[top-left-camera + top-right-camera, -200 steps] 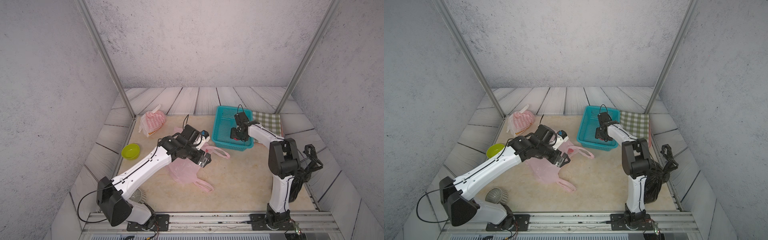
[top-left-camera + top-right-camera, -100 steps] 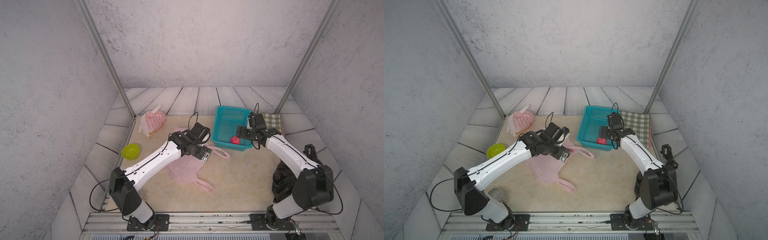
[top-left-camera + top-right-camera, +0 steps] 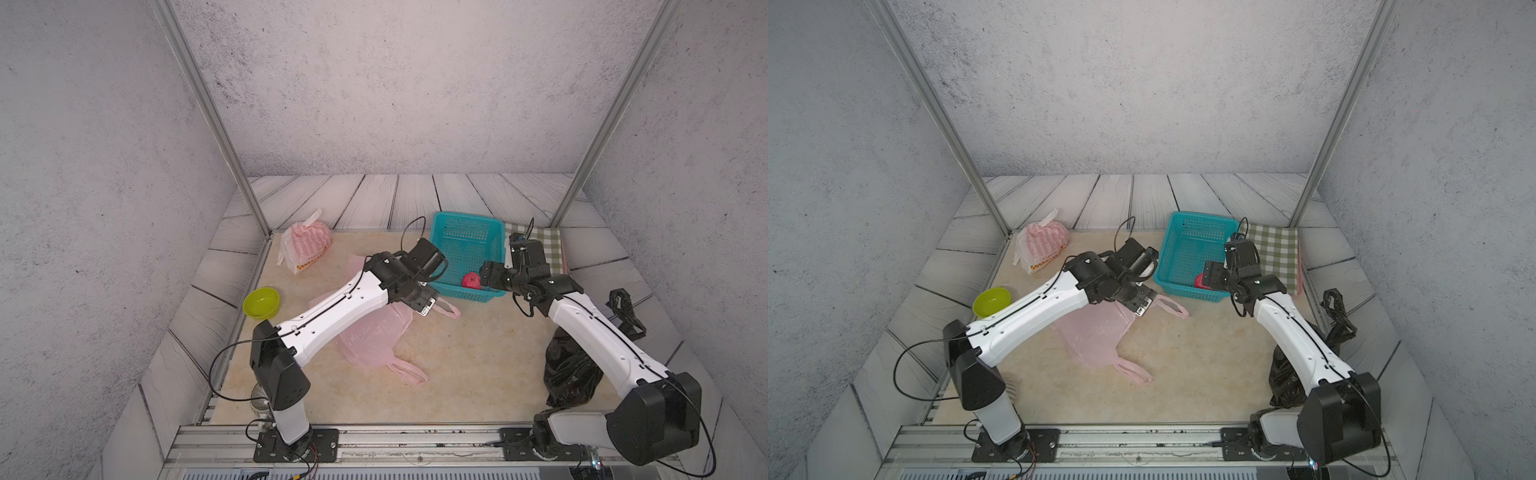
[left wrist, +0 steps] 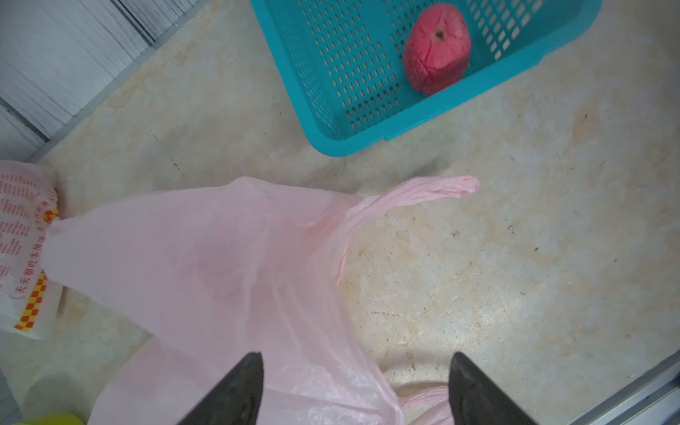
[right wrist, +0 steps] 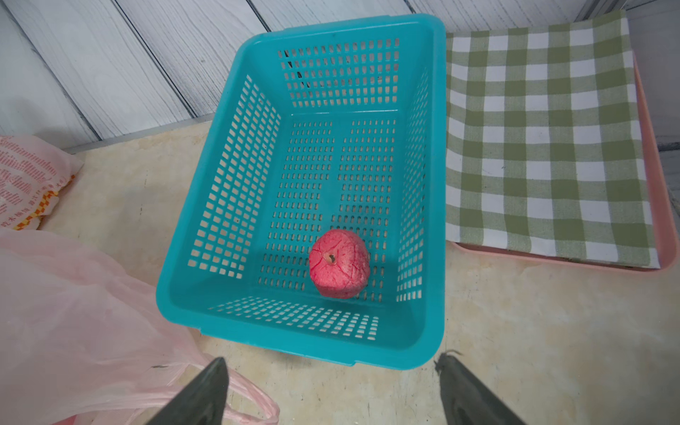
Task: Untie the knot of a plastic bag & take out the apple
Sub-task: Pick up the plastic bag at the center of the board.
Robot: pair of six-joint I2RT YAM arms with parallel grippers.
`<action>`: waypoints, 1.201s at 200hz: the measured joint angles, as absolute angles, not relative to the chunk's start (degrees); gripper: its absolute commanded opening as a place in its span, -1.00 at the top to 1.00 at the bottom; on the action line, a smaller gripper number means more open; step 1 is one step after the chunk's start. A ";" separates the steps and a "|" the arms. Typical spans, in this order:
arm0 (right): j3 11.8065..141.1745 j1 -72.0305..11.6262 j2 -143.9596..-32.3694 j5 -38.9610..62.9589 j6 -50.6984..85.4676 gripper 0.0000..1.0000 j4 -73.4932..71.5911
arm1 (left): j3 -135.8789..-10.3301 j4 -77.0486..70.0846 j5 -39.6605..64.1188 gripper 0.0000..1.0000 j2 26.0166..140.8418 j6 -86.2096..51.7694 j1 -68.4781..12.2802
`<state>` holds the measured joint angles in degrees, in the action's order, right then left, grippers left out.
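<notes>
Bag [image 3: 374,336] of pink plastic is lying slack on the mat [image 3: 478,374], left gripper [image 4: 355,355] hovering above it, jaws spread, gripping nothing. Right gripper [image 5: 331,362] is hanging wide apart before the teal basket [image 5: 294,344]; the apple [image 5: 339,263] is sitting inside.

The apple [image 4: 437,51] lies in the basket [image 4: 320,121]. The limp bag [image 4: 206,265] sprawls on the desk [image 4: 515,257] below the wide-spread hand [image 4: 357,358].
</notes>
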<state>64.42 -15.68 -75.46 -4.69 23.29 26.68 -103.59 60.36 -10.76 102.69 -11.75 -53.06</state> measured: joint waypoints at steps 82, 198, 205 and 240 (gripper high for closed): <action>62.52 -15.68 -74.74 -4.14 23.31 -0.78 25.80 | -101.25 71.29 -21.65 -0.60 107.92 -18.31 -57.12; 51.86 -22.39 -62.59 3.22 20.25 -0.58 20.25 | -98.96 70.43 -23.90 1.00 104.42 -16.03 -56.07; 49.58 -25.23 -60.55 3.84 19.75 -0.58 18.61 | -99.15 70.52 -23.46 1.00 103.70 -15.46 -55.90; 39.44 -38.59 -52.51 7.40 16.38 -0.59 11.51 | -99.70 70.48 -20.32 1.00 99.15 -10.59 -54.94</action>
